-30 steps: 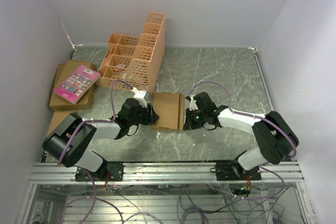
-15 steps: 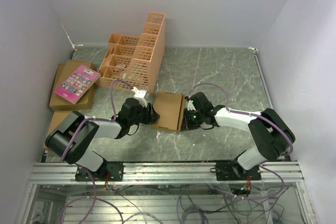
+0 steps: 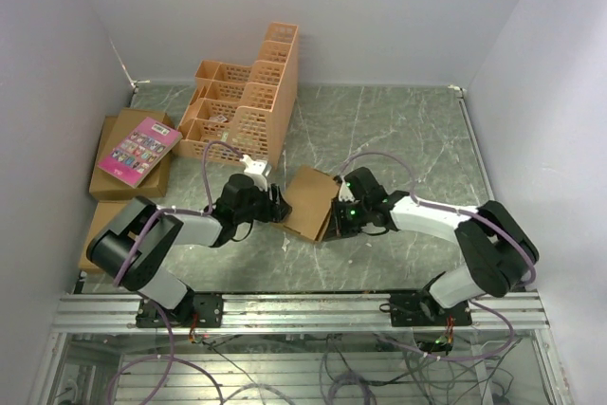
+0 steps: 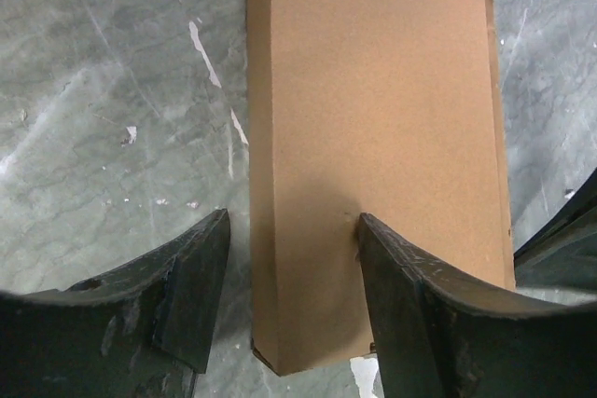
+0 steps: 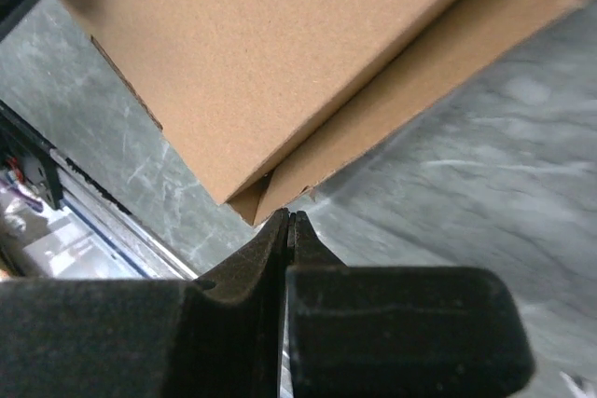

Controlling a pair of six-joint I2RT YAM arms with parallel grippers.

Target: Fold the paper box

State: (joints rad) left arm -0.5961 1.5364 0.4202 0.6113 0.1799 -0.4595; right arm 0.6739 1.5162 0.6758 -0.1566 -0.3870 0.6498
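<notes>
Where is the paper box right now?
In the top view, the paper box sits mid-table between the two arms' jaws, to the near right of the orange crate.

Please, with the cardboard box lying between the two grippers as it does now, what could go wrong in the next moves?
1. The left gripper is open astride a long edge of the paper box, one finger over the cardboard, the other over the table. Closing here may crease the panel or drag the box.
2. The right gripper is shut, its tips at a box corner. A push there may turn the box or crush that corner.
</notes>
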